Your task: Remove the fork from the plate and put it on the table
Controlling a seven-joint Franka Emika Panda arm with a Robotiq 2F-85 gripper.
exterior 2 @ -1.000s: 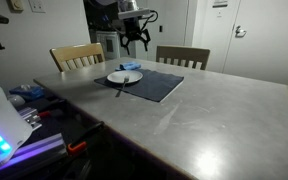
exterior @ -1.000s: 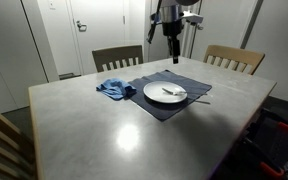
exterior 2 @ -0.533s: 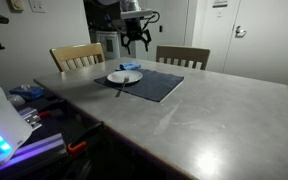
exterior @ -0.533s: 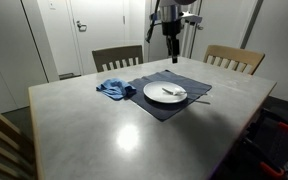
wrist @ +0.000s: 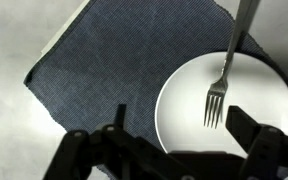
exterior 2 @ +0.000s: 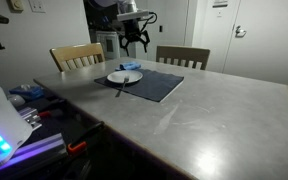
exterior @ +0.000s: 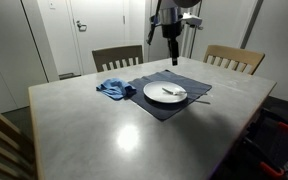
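A silvery fork (wrist: pixel 223 80) lies on the round white plate (wrist: pixel 184 110), tines toward my gripper, handle running off past the rim. In both exterior views the plate (exterior: pixel 165 93) (exterior 2: pixel 123 77) rests on a dark navy placemat on the pale grey table (exterior: pixel 114 130) (exterior 2: pixel 184 115). The fork shows faintly on the plate in an exterior view (exterior: pixel 171 92). My gripper (wrist: pixel 177 125) is open and empty. It hangs well above the plate in both exterior views (exterior: pixel 171 52) (exterior 2: pixel 135 42).
The navy placemat (wrist: pixel 124 60) lies under the plate. A crumpled blue cloth (exterior: pixel 114 89) sits on the table beside the placemat. Wooden chairs (exterior: pixel 117 57) (exterior: pixel 233 58) stand at the far edge. Equipment clutters the side near one corner (exterior 2: pixel 29 95).
The gripper has shifted only slightly above the plate. The fork and plate have not moved.
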